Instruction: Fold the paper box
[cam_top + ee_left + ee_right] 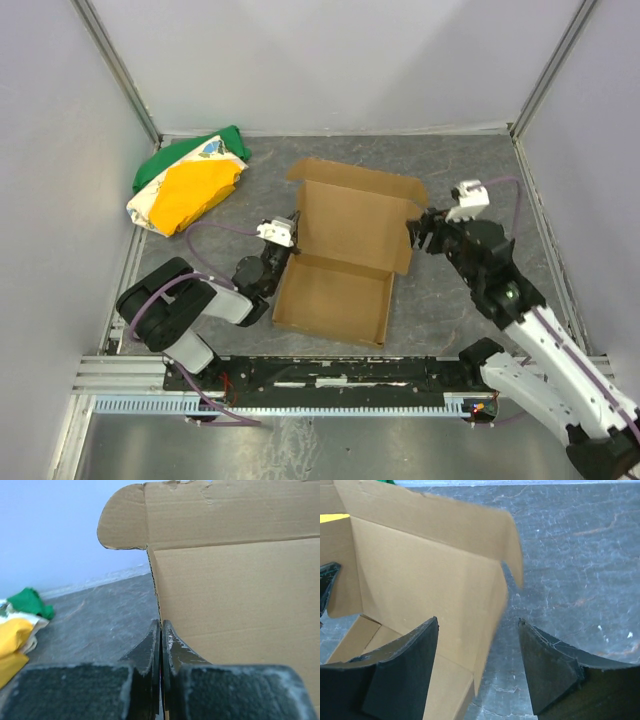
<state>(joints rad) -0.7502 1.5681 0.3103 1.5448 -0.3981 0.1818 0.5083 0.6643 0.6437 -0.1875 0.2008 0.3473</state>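
**A:** From above, where is everything?

**B:** The shallow brown cardboard box (345, 255) sits in the middle of the mottled grey counter (480, 170). Its lid stands up along its twelve o'clock side. The left claw (283, 235) is at the box's nine o'clock and the right claw (425, 232) at its three.

**A:** And the left wrist view?

**B:** The left claw (161, 635) is pinched shut. The cardboard's edge runs straight into the slit, so I judge it nipped.

**A:** Right wrist?

**B:** The right claw (477, 665) gapes wide, straddling the lid's side flap without clamping it.

**A:** How will it handle?

**B:** Probably light, stiff across the panels and weak at the creases. It should dent easily and slide if pushed. Take flap edges near a crease, not mid-panel.
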